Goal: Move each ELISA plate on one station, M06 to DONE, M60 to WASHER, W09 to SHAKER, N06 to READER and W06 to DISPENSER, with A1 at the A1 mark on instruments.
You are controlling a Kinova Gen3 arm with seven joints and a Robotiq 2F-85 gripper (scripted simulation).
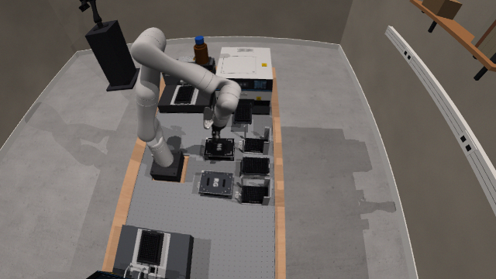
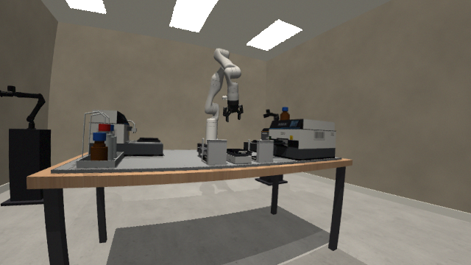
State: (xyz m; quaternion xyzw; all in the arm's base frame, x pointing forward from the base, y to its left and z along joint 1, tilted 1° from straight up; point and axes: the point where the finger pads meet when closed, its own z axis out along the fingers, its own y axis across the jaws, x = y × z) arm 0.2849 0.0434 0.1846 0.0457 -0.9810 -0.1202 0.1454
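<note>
Black, gridded plates are what we count, six showing from the top; nearest, one plate (image 1: 149,246) lies flat in a grey housing (image 1: 181,252); further up the perforated grey deck (image 1: 232,232), the flat square RG nest (image 1: 215,183) sits beside a walled rack (image 1: 266,194) with a plate (image 1: 253,194) inside; another plate (image 1: 255,165) lies between the two racks; the pincer (image 2: 232,113) hangs spread wide and bare, high over nest N6 (image 1: 219,149), well above every plate; beyond, a plate (image 1: 242,111) fronts the boxy white reader (image 1: 244,63), and one plate (image 1: 184,94) rests on a dark unit.
</note>
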